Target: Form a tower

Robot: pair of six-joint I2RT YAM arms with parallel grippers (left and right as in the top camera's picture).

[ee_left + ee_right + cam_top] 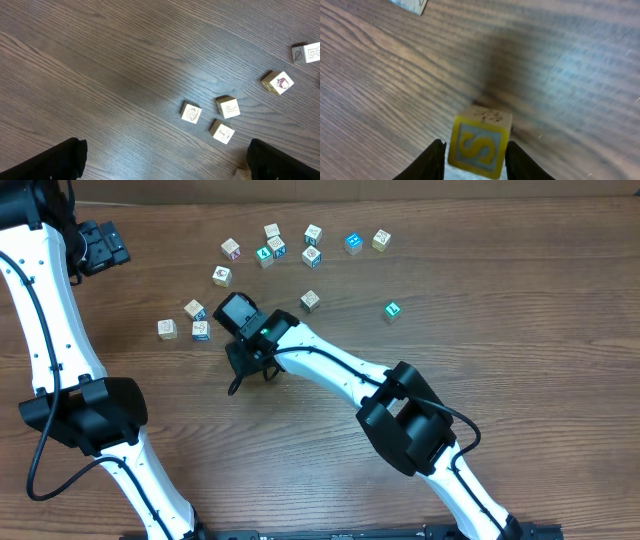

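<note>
R arm stretched low over table, fingers part open around S cube

Wood-grain bench, wooden cubes, plastic arms.
The bench looks matt with a faint sheen; the cubes are pale smooth wood, faces printed; the arms have glossy white shells; the fingers are matt black.

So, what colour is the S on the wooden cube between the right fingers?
Yellow S on the small wooden cube; right wrist view.
</note>
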